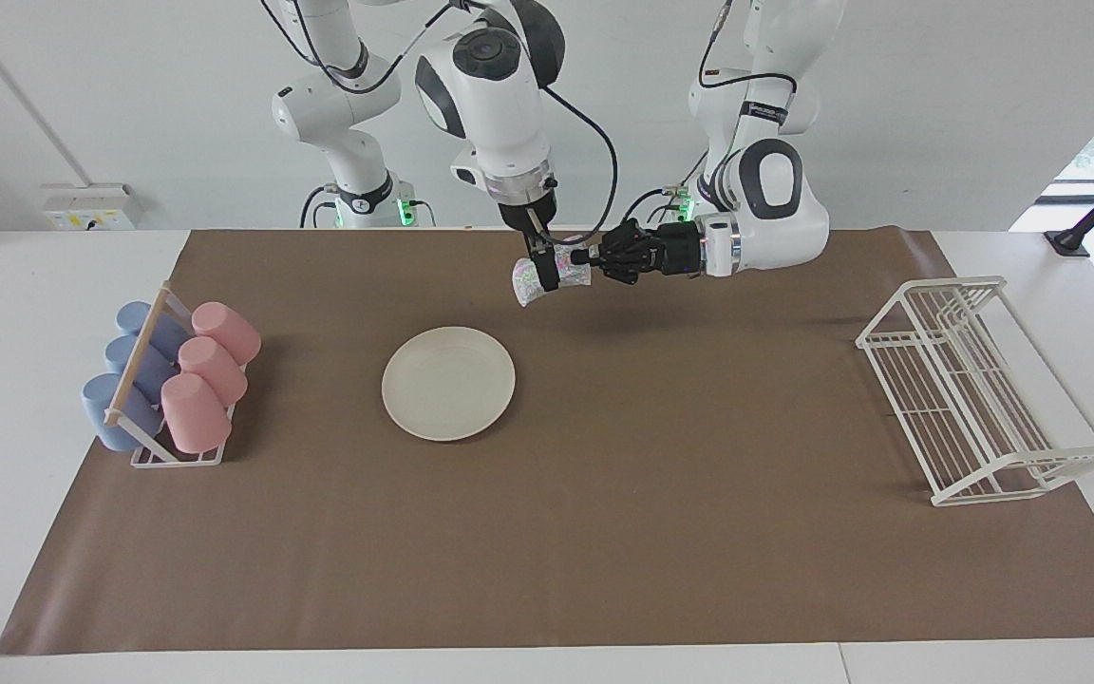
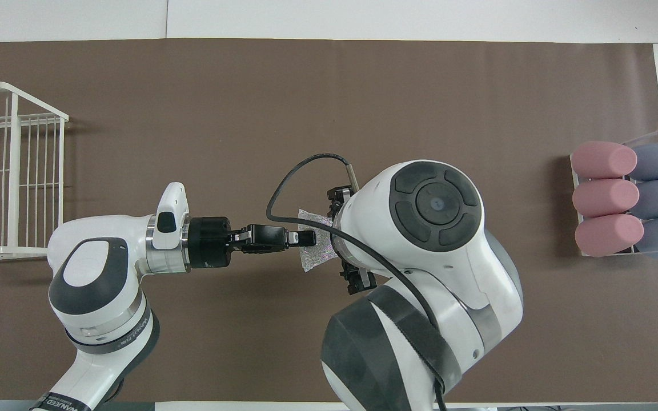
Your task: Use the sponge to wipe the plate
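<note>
Flanking plate (image 1: 448, 383): cup rack (image 1: 170, 380), wire rack (image 1: 974, 389).

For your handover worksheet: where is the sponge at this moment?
The sponge hangs in the air, held by the left gripper, with the open right gripper around it, over the brown mat.
</note>
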Action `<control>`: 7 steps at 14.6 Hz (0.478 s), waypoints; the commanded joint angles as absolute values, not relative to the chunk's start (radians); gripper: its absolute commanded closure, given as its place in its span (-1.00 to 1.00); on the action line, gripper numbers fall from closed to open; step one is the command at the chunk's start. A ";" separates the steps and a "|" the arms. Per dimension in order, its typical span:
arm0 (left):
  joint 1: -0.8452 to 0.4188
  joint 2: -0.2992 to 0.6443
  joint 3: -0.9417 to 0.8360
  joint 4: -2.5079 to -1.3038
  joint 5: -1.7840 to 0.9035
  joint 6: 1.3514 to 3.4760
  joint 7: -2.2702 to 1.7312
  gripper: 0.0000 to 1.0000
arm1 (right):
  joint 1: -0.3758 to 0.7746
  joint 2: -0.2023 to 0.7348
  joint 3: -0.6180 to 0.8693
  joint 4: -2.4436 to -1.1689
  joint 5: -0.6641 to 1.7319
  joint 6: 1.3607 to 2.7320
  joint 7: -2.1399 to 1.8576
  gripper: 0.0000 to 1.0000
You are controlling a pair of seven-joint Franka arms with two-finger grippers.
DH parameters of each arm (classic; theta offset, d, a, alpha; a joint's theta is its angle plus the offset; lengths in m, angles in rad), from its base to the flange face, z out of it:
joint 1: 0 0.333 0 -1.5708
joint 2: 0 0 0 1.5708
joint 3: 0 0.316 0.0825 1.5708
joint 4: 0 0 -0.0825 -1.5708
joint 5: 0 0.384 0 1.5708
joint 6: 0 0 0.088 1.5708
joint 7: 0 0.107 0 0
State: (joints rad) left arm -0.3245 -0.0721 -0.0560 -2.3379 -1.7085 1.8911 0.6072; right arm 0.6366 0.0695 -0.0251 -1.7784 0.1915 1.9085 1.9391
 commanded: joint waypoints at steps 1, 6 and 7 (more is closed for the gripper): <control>-0.328 -0.104 -0.046 -2.370 -1.733 1.888 0.624 1.00 | 0.630 0.040 -0.023 -1.813 0.207 1.925 1.954 -0.81; -0.330 -0.104 -0.046 -2.370 -1.732 1.888 0.623 1.00 | 0.624 0.041 -0.023 -1.813 0.207 1.917 1.950 1.00; -0.330 -0.104 -0.046 -2.370 -1.732 1.891 0.623 1.00 | 0.621 0.041 -0.023 -1.813 0.207 1.914 1.951 1.00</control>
State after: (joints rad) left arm -0.3243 -0.0721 -0.0568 -2.3386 -1.7091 1.8886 0.6073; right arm 0.6339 0.0641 -0.0289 -1.7824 0.1916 1.9086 1.9391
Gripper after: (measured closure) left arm 0.965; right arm 0.577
